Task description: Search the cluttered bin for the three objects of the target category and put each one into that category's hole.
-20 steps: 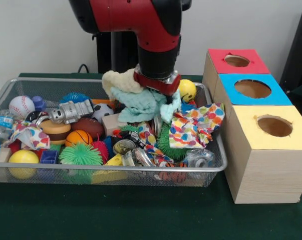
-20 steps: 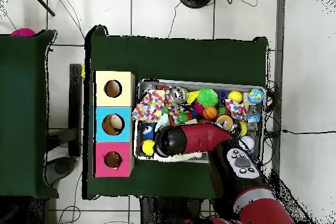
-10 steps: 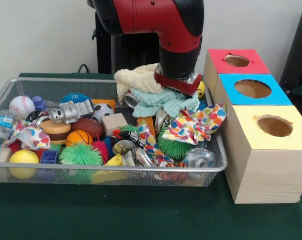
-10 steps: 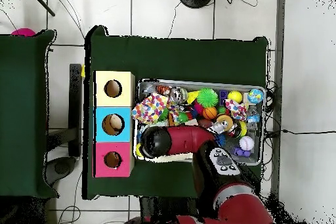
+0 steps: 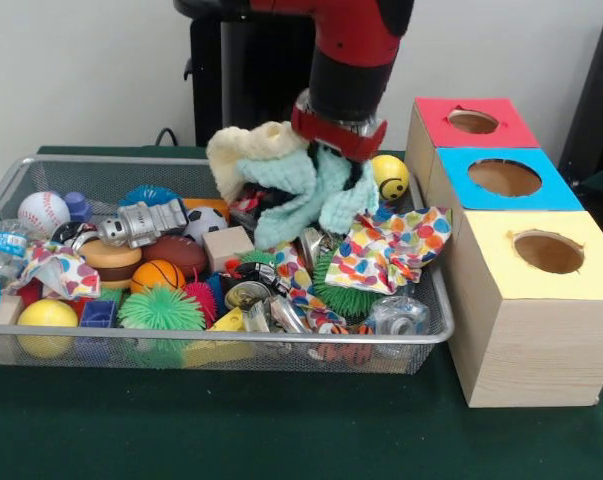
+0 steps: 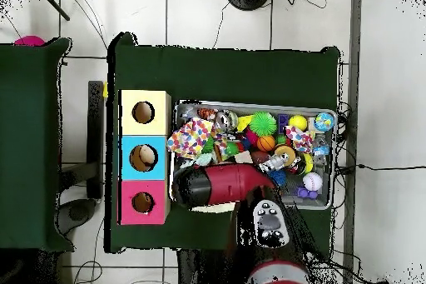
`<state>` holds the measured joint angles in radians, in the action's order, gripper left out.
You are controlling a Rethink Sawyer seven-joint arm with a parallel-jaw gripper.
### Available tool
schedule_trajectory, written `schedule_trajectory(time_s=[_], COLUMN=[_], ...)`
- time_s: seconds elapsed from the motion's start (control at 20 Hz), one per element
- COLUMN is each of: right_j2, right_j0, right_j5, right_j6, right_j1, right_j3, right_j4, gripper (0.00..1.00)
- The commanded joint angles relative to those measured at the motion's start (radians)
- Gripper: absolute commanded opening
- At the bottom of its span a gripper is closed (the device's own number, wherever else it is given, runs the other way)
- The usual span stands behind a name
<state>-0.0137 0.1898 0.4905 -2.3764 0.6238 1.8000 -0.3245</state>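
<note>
Green-covered table (image 5: pixel 281 430) bearing a wire bin (image 5: pixel 281 345) of mixed toys and, touching its side, a row of three wooden boxes (image 5: pixel 526 330) topped red, blue and yellow, each holed.

Arm (image 5: pixel 346 40) descends vertically from above; gripper (image 5: pixel 333 165) points down, jaws hidden.

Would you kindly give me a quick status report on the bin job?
Hand shut on mint cloth, lifted above wire bin. Cream cloth hanging alongside. Coloured boxes nearby, nothing blocking.
</note>
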Motion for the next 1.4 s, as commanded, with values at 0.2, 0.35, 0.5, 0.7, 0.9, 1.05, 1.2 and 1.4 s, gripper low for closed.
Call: schedule_trajectory(time_s=[0.2,0.35,0.5,0.7,0.9,1.05,1.2,1.4], right_j2=[0.059,-0.001,-0.029,-0.009,0.028,0.04,0.035,0.006], right_j0=[-0.006,0.034,0.043,0.025,0.055,0.123,0.182,0.251], right_j5=[0.29,0.345,0.391,0.477,0.445,0.345,0.244,0.159], right_j6=[0.078,0.072,0.06,0.097,0.132,0.144,0.149,0.185], right_j1=[0.292,0.336,0.358,0.358,0.353,0.323,0.27,0.239], right_j3=[-0.087,-0.089,-0.126,-0.223,-0.21,-0.127,-0.099,-0.09], right_j4=[-0.002,0.072,0.107,0.037,-0.041,-0.057,-0.092,-0.143], gripper=[1.0,1.0,1.0,1.0,1.0,1.0,1.0,1.0])
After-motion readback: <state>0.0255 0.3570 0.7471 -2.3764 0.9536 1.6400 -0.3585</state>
